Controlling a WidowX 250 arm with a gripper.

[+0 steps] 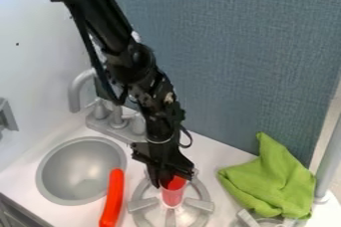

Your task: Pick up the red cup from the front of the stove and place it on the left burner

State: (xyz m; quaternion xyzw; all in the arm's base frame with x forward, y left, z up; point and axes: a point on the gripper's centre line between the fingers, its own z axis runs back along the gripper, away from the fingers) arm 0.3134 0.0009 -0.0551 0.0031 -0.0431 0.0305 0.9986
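Gripper (172,179) of mine has got the red cup (172,197) pinched at its top, right over the middle of the gray burner (142,204). Can't tell if the bottom's touching. Long orange-red thing (113,198) lies between that burner and the sink (81,171), and a crumpled green cloth (269,181) sits off by the blue-gray panel (240,71).

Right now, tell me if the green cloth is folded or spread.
Neither: the green cloth lies bunched, with uneven creases and a peak.
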